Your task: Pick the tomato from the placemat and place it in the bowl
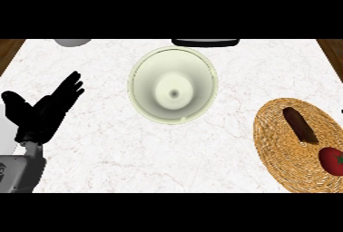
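Head view, steeply down onto a white marble counter (134, 149), wood trim visible at both upper corners.

Left hand (41, 111): at the left edge, black, raised off the counter, fingers straight and slightly spread, thumb set apart to the left. Nothing held. Grey forearm (19, 172) entering from the lower left corner. Well apart from every object on the counter.

Right hand: only a black sliver seen at the very right edge of the view. Finger state not determinable.

Tomato (333, 161): red, green stem spot on its right side, lying on the woven placemat (281, 145) at its lower right part, partly cut off by the right edge of the view. Untouched by any hand.

Placemat: round, wicker-coloured, at the right side of the counter, partly cut by the right edge. Also carrying a dark brown elongated item (299, 123), lying tilted, upper left of the tomato and just apart from it. Identity of that item not determinable.

Bowl (173, 84): pale cream, round, upright, at the upper centre of the counter, between hand and placemat. Interior showing only a dark spot at the centre of its base. Well apart from the tomato.

Far edge: a grey rounded object (72, 42) at the upper left and a black, flat-looking object (205, 42) above the bowl, both cut off by the top of the view; neither identifiable.
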`<state>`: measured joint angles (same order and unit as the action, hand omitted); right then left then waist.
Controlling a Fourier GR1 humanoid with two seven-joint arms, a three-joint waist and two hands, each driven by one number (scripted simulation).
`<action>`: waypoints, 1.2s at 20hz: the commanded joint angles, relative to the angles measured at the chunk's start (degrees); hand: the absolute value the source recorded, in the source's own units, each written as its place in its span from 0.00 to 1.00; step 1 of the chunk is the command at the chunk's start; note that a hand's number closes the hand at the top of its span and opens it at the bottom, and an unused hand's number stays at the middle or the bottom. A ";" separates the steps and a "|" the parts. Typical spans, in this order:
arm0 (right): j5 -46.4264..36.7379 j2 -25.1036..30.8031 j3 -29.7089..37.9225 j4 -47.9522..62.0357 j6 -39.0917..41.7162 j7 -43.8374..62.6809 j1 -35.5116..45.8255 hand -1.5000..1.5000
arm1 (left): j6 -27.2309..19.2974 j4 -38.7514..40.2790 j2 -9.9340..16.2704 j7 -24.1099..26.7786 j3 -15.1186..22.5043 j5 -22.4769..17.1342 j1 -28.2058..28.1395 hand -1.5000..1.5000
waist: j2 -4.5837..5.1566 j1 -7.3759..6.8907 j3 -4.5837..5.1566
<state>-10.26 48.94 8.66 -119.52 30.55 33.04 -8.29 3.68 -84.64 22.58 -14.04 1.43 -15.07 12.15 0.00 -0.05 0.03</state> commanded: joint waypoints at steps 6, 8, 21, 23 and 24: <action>-6.98 -3.76 -2.12 7.22 6.49 1.93 7.80 0.00 | 3.86 -0.90 -0.13 0.26 -3.60 -0.07 -2.00 0.50 | 0.05 -0.43 -0.01; -12.31 -6.69 -2.52 5.95 5.16 -2.16 2.91 0.00 | 4.90 4.26 -0.57 1.69 -3.91 1.79 1.39 0.50 | 0.03 0.20 -0.03; -21.80 -10.66 0.51 18.91 6.12 -12.06 7.30 0.00 | 3.84 1.20 -5.88 0.83 -4.33 5.54 0.23 0.50 | 0.03 0.11 -0.04; -21.19 -12.38 1.15 16.88 9.16 -8.46 8.79 0.00 | 5.46 -1.47 -4.14 -1.83 -5.76 5.01 -0.93 0.50 | -0.03 0.02 -0.03; -20.77 -13.93 0.96 15.14 9.87 -6.07 8.76 0.00 | 2.33 0.32 -7.58 0.19 -3.56 7.89 0.24 0.50 | -0.02 0.15 -0.02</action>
<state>-30.55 36.60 8.07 -105.21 38.50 26.47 -0.61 7.79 -83.90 17.62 -13.68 -3.29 -9.59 12.02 0.00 0.04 -0.01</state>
